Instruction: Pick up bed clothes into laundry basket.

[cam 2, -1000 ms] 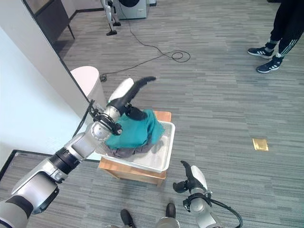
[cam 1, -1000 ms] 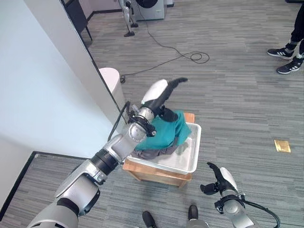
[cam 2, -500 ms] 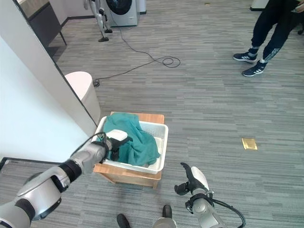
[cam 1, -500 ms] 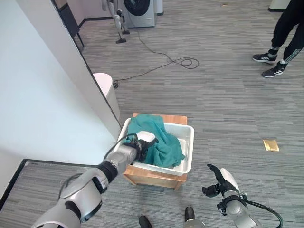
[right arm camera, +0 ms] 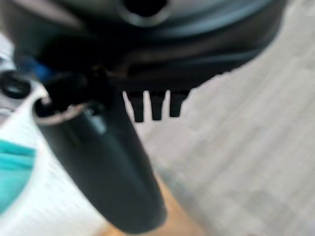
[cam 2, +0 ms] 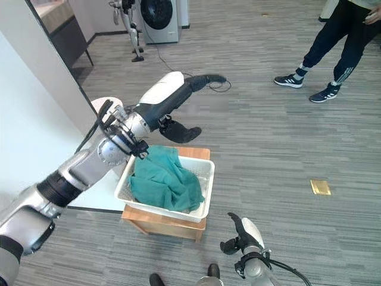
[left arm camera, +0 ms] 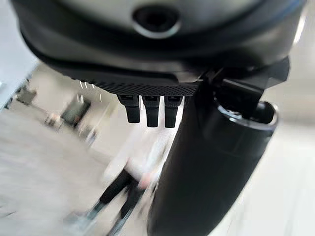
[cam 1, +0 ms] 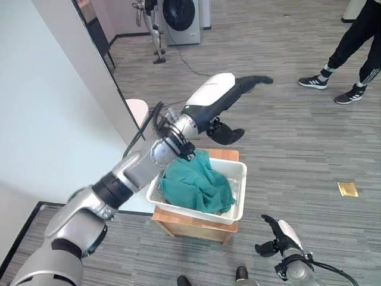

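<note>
The teal cloth (cam 1: 195, 186) is heaped in the white basket (cam 1: 239, 199) on a wooden stool (cam 1: 193, 224), its long axis running from 11 to 5 o'clock. The left hand (cam 1: 229, 101) is raised above it, fingers straight and empty; the cloth lies at 7 o'clock from them. The right hand (cam 1: 284, 236) is held low at 4 o'clock, fingers loosely relaxed.

Both eye views look steeply down from head height, sharing the white basket (cam 1: 235, 196) and grey floor (cam 1: 297, 131). Each wrist view looks closely along its own fingers (left arm camera: 150, 110).
</note>
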